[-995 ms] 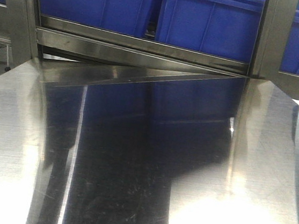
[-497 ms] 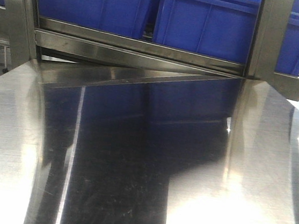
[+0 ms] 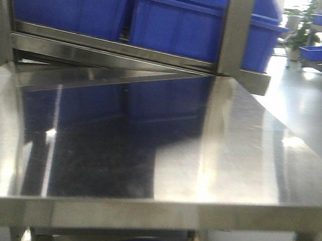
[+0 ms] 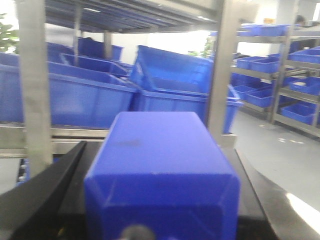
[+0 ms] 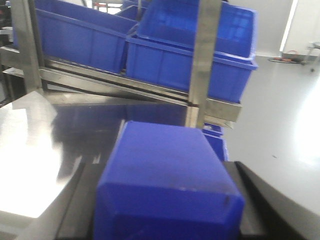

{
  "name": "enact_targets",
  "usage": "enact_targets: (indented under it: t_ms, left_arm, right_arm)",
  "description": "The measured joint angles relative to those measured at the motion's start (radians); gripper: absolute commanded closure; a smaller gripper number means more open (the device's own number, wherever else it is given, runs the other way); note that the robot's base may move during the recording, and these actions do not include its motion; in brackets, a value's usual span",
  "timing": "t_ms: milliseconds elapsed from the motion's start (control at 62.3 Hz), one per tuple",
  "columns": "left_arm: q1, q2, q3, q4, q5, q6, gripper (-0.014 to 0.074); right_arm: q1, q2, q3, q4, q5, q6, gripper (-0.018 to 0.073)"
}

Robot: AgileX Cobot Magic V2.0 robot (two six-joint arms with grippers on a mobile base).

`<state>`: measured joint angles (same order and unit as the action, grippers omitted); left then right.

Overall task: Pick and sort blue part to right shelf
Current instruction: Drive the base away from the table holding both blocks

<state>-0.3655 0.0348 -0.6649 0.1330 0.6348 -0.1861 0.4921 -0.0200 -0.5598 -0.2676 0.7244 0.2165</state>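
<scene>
Top edge crops the right shelf [image 3: 117,48] and its blue crates [image 3: 177,26].

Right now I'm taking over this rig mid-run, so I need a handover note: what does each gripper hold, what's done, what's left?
Left gripper looks shut on the left blue part, fingers either side.
Right gripper likewise on the right blue part.
The right shelf with its blue crates stands off to the right of the steel table.
Done: both parts picked.
Left: set them on the shelf.
</scene>
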Motion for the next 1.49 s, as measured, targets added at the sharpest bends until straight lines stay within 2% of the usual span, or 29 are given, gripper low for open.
enact_targets:
  t_ms: [1492]
  left_arm:
    - [0.0, 0.0, 0.0, 0.0, 0.0, 0.0, 0.0365]
  right_arm:
    - [0.0, 0.0, 0.0, -0.002, 0.0, 0.0, 0.0349]
